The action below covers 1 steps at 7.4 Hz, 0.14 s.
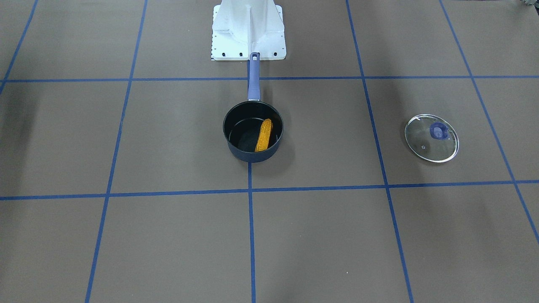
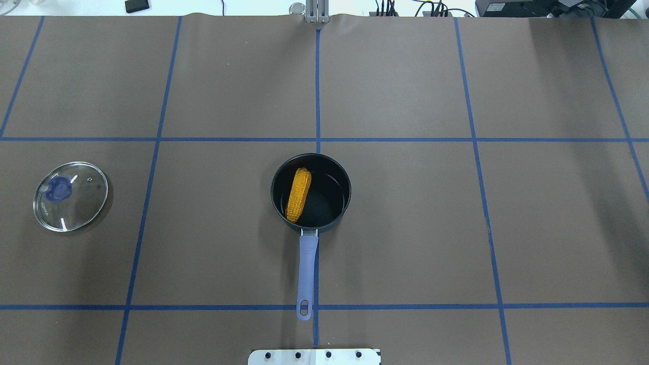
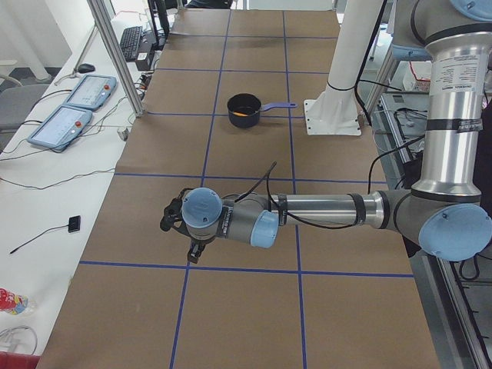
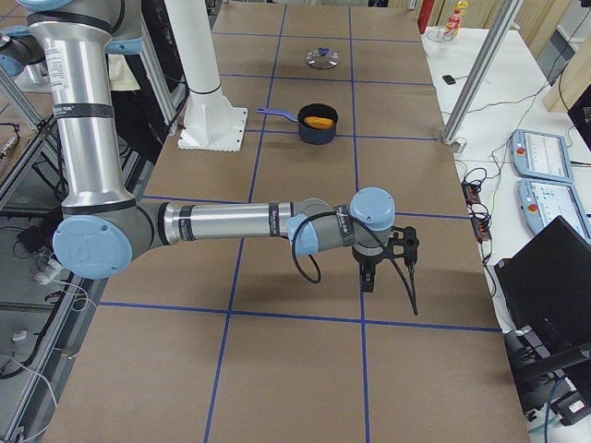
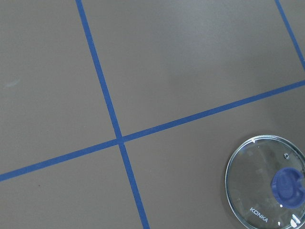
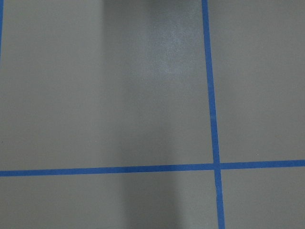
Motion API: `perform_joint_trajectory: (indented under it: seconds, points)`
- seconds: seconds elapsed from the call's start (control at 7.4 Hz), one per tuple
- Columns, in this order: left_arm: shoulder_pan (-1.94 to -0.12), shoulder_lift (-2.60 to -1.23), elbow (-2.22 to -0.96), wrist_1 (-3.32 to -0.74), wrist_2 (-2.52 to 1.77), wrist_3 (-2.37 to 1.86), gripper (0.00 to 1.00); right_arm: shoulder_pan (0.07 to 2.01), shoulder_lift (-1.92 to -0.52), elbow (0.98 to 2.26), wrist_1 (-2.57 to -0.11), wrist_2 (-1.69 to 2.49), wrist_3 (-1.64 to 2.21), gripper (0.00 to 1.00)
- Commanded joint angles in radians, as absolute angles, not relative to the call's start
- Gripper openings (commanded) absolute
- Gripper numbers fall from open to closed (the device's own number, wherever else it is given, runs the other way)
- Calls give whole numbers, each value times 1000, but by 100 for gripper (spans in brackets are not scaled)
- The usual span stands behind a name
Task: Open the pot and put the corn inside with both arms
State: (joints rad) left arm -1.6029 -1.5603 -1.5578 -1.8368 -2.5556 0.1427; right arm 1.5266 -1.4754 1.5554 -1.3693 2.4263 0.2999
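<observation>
Brown table (image 2: 405,228), corn (image 2: 298,195) in pot (image 2: 328,202), lid (image 5: 257,181) cropped

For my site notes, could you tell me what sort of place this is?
Probably a robotics lab: a jointed robot arm reaches over a table gridded with blue tape, and teach pendants lie on the side bench.

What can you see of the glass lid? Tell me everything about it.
The glass lid is round and clear with a metal-looking rim, a purple knob, a small vent hole and the word KONKA near its edge. It lies flat, knob up, on the brown table on the robot's left, well apart from the pot. Only the table touches it.
</observation>
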Motion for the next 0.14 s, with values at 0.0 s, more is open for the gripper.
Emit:
perform_joint_trajectory:
  seconds: [0.0]
  points:
    - [-1603,-1560,-1562,-1836,-2556,143,97,1528,-1477,1554,-1370,2428,299,100]
